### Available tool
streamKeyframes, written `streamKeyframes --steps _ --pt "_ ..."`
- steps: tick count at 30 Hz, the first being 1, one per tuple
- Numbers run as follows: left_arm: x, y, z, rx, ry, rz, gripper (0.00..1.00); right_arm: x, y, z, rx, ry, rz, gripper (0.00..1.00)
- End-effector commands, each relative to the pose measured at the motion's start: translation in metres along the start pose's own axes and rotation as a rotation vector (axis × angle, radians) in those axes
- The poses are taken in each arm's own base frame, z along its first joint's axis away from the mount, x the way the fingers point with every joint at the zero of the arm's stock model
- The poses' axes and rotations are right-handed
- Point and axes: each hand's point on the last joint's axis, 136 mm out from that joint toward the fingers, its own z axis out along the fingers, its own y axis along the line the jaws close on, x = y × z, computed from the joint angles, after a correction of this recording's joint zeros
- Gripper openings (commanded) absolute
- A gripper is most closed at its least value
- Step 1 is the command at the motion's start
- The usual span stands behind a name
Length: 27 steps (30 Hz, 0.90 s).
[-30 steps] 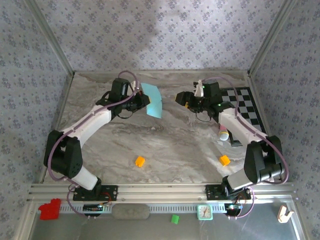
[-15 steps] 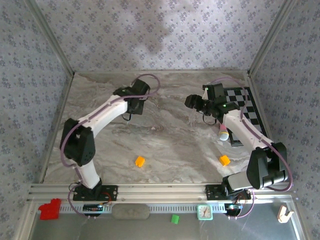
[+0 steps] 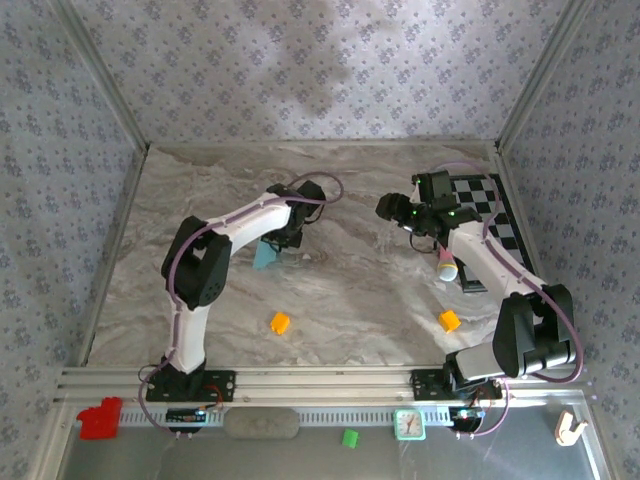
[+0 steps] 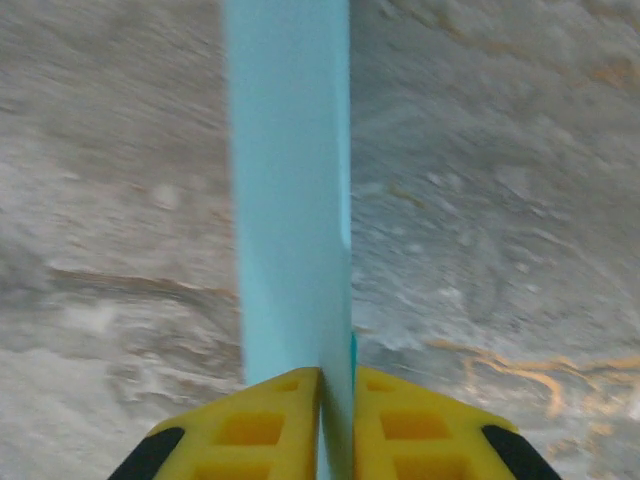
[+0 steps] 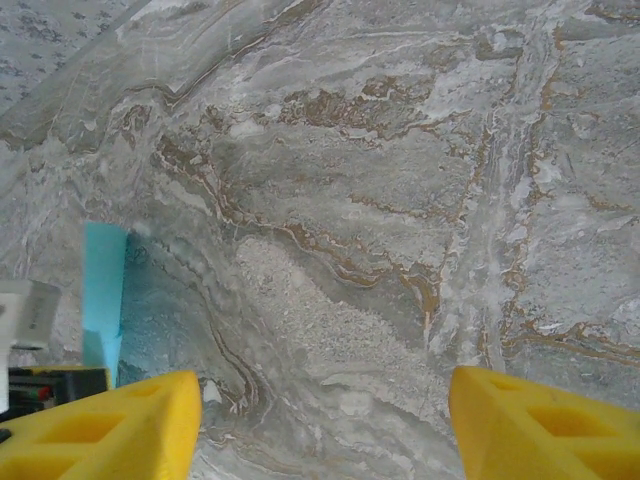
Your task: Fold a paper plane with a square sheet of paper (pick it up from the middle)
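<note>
The folded teal-blue sheet of paper (image 4: 290, 200) stands on edge as a narrow strip, and my left gripper (image 4: 337, 385) is shut on one end. In the top view a small part of the paper (image 3: 265, 255) shows under the left gripper (image 3: 281, 242), low over the middle of the marble table (image 3: 340, 290). My right gripper (image 3: 390, 208) hovers to the right of it, apart from the paper. In the right wrist view the right gripper (image 5: 320, 425) is open with bare marble between its fingers, and the paper (image 5: 103, 290) shows at far left.
Two orange cubes (image 3: 280, 322) (image 3: 449, 320) lie on the near half of the table. A checkered board (image 3: 482, 200) sits at back right. A pink and yellow object (image 3: 447, 268) lies by the right arm. Walls close in the left, back and right.
The left arm has swung right and toward the table's middle, carrying the paper lower and turning it edge-on. The right gripper has drawn back slightly to the right.
</note>
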Motion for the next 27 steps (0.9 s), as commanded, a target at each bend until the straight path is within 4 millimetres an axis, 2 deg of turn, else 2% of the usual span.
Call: streamKeyframes --steps 1,4,6,9,11,14,17,22,24,27 --pt "0.002 -0.039 -0.007 0.21 0.064 -0.089 0.23 0.002 -0.005 -0.004 0.01 0.004 0.018 0.68" --pt "0.001 -0.059 -0.011 0.376 0.103 -0.139 0.34 0.004 -0.007 -0.001 0.01 0.013 0.045 0.67" --pt "-0.004 -0.065 -0.018 0.481 0.108 -0.181 0.41 0.006 -0.006 0.001 0.004 0.023 0.049 0.67" --pt "-0.016 -0.061 -0.037 0.622 0.086 -0.254 0.51 0.01 -0.003 0.007 -0.008 0.046 0.048 0.67" --pt "-0.027 -0.054 -0.052 0.701 0.052 -0.3 0.53 0.014 0.0 0.012 -0.012 0.07 0.037 0.67" --pt "-0.041 -0.031 -0.074 0.775 -0.014 -0.372 0.57 0.025 0.014 0.022 -0.027 0.111 0.003 0.69" --pt "-0.049 0.003 -0.085 0.778 -0.076 -0.453 0.63 0.042 0.038 0.036 -0.049 0.162 -0.05 0.7" --pt "-0.047 0.064 -0.088 0.702 -0.167 -0.58 0.75 0.083 0.092 0.068 -0.111 0.261 -0.148 0.7" --pt "-0.042 0.084 -0.084 0.668 -0.184 -0.627 0.84 0.099 0.113 0.08 -0.143 0.301 -0.17 0.69" --pt "-0.034 0.109 -0.079 0.633 -0.205 -0.693 0.88 0.125 0.139 0.097 -0.179 0.363 -0.211 0.68"
